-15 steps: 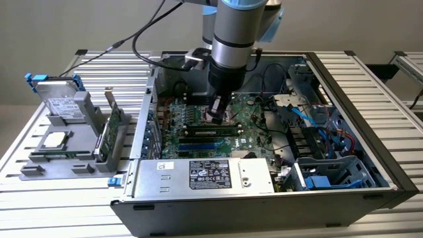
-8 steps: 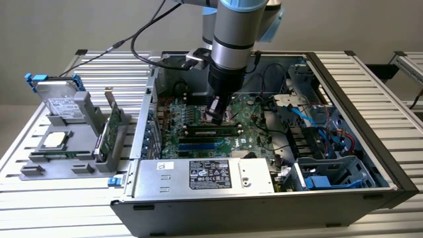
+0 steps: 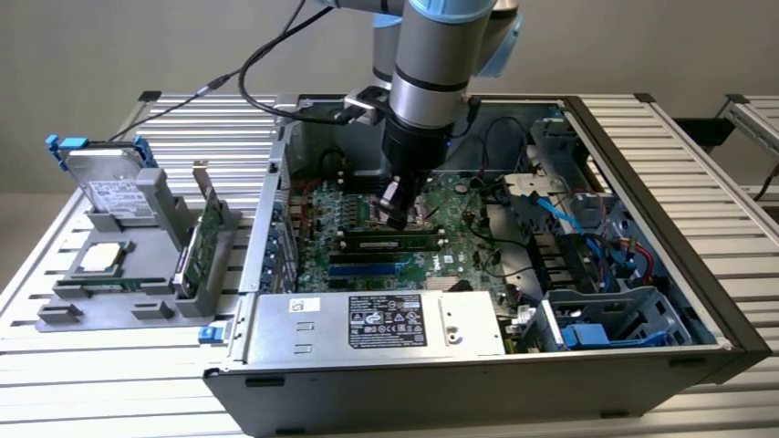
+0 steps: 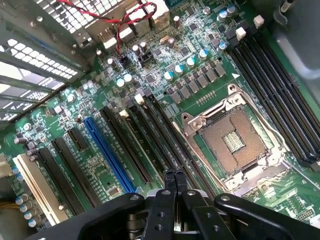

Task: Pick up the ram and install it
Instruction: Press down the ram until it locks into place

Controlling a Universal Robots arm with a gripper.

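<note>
In the exterior view the ram [image 3: 389, 242], a long thin green and dark stick, lies along a slot of the green motherboard [image 3: 469, 242] inside the open computer case. My gripper [image 3: 399, 222] hangs just above and behind it on the grey arm. In the wrist view my gripper [image 4: 174, 175] is shut, its black fingertips pressed together with nothing between them. They hover over the long black slots [image 4: 150, 145] beside the processor socket [image 4: 232, 140]. The board directly under the fingers is hidden.
The case walls [image 3: 658, 173] ring the board, with the power supply [image 3: 378, 321] in front and cables and drive bays [image 3: 585, 246] on the exterior view's right. On the left, a grey holder [image 3: 61, 315] carries a hard drive [image 3: 116, 193] and an expansion card [image 3: 210, 239].
</note>
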